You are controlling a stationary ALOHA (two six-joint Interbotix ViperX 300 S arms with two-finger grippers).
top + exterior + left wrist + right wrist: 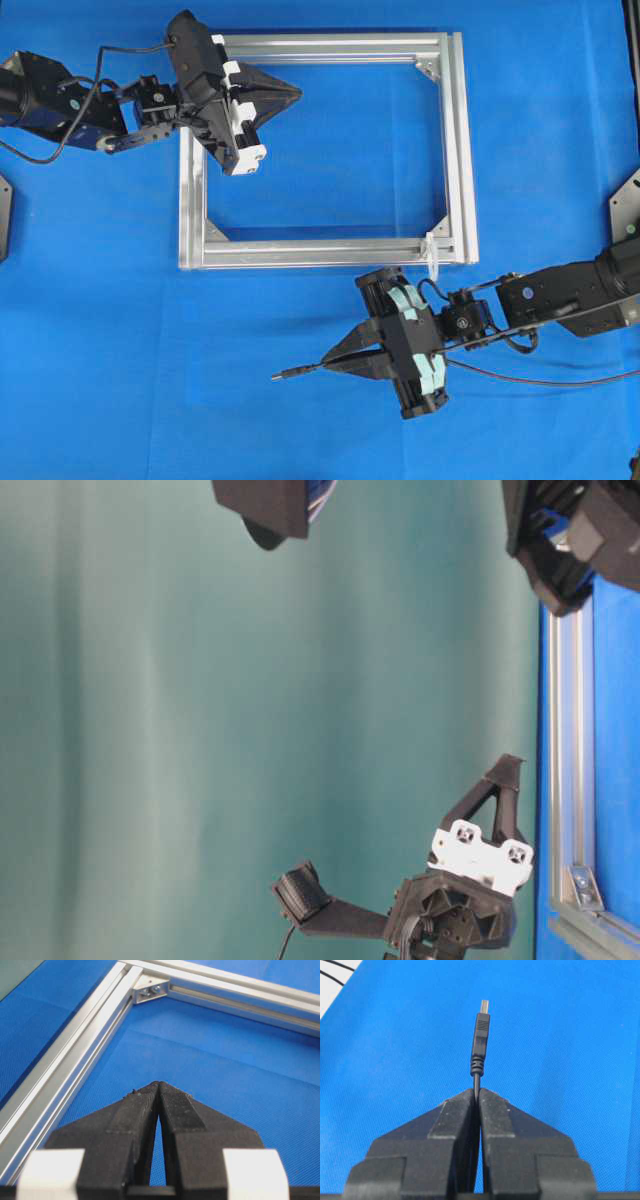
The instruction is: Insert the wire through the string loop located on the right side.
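R tool (340, 360) is pressed together, pinching the wire (480, 1035) just behind the plug; the plug tip sticks out straight past the fingertips (490, 1100) in the R wrist view, metal end leading. In overhead view the tip points left, away from the frame (460, 150), w/ the rest of the wire trailing off to the right edge over the blue desk (100, 380). The string loop (432, 252) sits at the frame's lower-right corner, a thin whitish bit hanging just off the bar, near the R arm's wrist but well apart from the plug tip. L tool (290, 93) is pressed together too, nothing in it, hovering over the frame's upper-left area; L wrist view shows only closed fingers (145, 1110) and bare cloth inside the frame. Handling, as judged: wire is light and floppy, so only the short bit ahead of the grip stays stiff enough to aim; current hold close behind the plug looks right for that. Trailing slack could drag or twist the tip. Loop looks tiny, soft and light, prob. deflects at a touch, so the plug needs a clean line-up. Threading not yet started; tip must be turned round toward the loop first.
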